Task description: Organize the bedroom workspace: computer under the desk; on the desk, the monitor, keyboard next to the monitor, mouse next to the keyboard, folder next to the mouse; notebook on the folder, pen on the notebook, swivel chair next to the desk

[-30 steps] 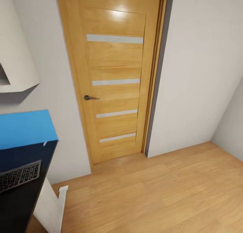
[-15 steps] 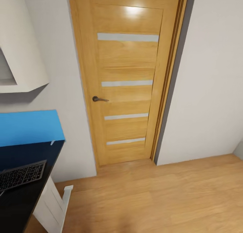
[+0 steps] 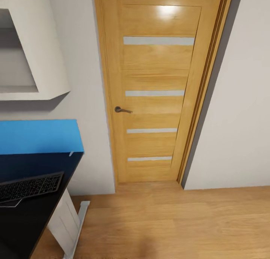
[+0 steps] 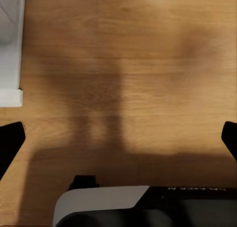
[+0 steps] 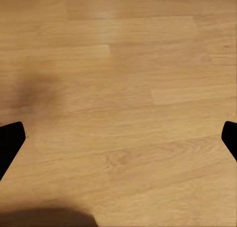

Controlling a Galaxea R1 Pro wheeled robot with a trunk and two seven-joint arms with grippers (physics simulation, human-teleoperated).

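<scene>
Keyboard [image 3: 30,187] flat on the black desk [image 3: 26,221], lower left of the head frame, left part cut by the edge. Blue panel [image 3: 39,136] just beyond it at mid left, standing upright at the desk's far end up against the wall, a small white tab at its lower right corner. White desk support [image 3: 69,223] under the desk's right end, foot on the oak floor [image 3: 180,221].

Further out: white wall shelf [image 3: 37,56] upper left, oak door [image 3: 157,90] with four frosted strips and a dark lever handle [image 3: 122,110] at centre, grey wall to the right.

Left gripper [image 4: 118,138] spread wide, empty, black tips at both frame sides, pointing down at bare floor, with the white support's foot [image 4: 11,49] at upper left. Right gripper [image 5: 118,138] likewise wide apart, nothing held, plain floorboards below.

Judged in transit, no manipulation under way; most task items out of frame.

Risks: base or left arm clipping the desk's corner or white support when moving, given how near the left arm hangs to that foot. Knock to the desk could shift keyboard.
</scene>
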